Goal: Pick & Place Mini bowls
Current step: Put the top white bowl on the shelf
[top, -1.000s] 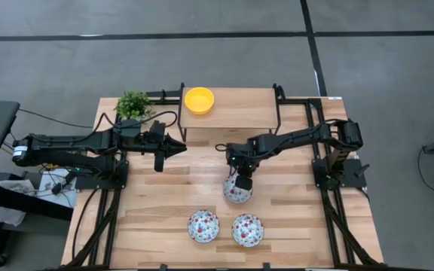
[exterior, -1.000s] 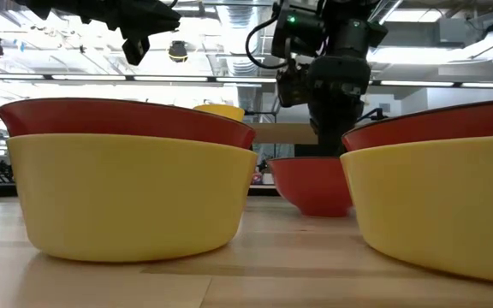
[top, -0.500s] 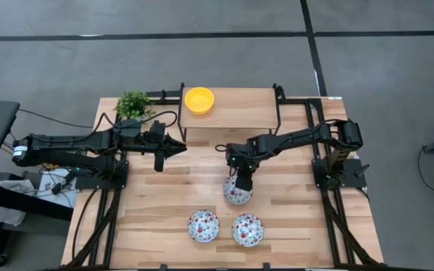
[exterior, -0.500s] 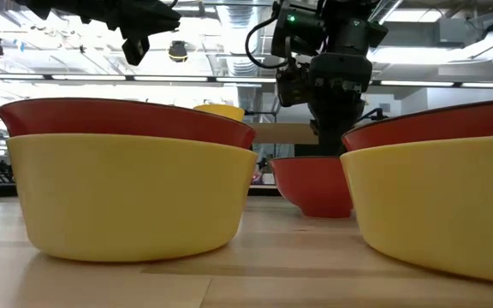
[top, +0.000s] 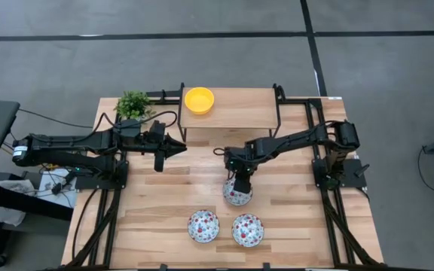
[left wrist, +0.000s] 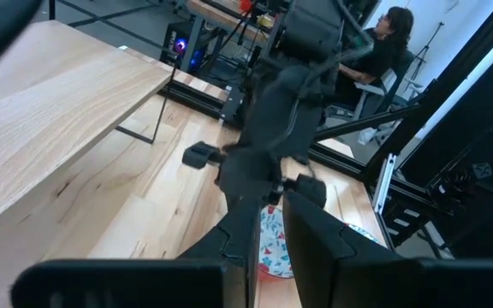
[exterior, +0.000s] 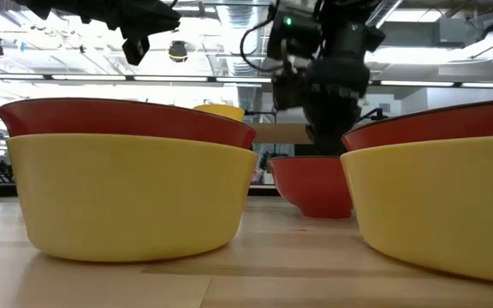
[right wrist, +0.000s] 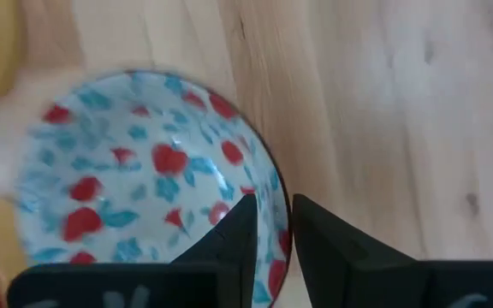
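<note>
A floral mini bowl [top: 237, 197], red outside [exterior: 311, 184], stands alone on its base at mid-table. My right gripper [right wrist: 274, 198] points down over its far rim, open by a narrow gap. One finger stands inside the bowl [right wrist: 135, 162] and one outside, with the rim between them. Two more floral bowls [top: 203, 226] [top: 248, 230] sit near the front edge, each nested in a yellow bowl [exterior: 127, 188] [exterior: 439, 197]. A plain yellow bowl [top: 199, 99] rests on the raised shelf. My left gripper [top: 184, 147] waits in the air at the left, its fingers [left wrist: 271, 231] narrowly apart and holding nothing.
The wooden shelf [top: 239, 109] on a dark frame spans the far middle of the table. A small green potted plant [top: 133, 104] stands at the far left corner. Bare wood lies between the lone bowl and the near pair. A person [left wrist: 392, 34] sits beyond the table.
</note>
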`<action>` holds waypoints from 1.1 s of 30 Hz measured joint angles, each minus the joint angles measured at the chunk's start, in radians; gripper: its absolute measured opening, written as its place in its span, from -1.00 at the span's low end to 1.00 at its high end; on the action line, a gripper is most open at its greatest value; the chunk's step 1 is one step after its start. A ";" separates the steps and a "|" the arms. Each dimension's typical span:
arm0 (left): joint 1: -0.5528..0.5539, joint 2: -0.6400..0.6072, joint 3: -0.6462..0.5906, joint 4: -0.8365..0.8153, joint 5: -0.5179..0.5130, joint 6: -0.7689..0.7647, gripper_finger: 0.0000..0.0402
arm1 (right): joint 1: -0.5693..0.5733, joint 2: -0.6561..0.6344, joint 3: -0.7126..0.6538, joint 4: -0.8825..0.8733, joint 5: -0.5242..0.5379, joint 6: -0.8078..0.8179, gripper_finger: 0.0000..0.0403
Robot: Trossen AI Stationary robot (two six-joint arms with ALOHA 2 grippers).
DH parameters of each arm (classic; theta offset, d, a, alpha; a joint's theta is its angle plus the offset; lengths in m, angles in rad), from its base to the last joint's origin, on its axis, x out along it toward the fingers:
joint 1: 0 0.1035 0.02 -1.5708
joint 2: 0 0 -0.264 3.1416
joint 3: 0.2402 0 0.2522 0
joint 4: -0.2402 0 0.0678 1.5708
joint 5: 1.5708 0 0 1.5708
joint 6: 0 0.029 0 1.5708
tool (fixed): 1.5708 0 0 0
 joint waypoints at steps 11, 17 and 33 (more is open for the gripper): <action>0.000 0.000 0.000 0.008 0.000 -0.001 -0.73 | 0.000 0.037 -0.001 -0.013 -0.012 0.012 -0.67; 0.000 0.000 0.000 0.013 0.000 -0.001 -0.73 | 0.000 0.037 -0.001 -0.013 -0.018 0.012 -0.67; 0.000 0.000 0.000 0.016 0.000 -0.001 -0.73 | 0.000 0.035 -0.001 -0.013 -0.027 0.028 -0.67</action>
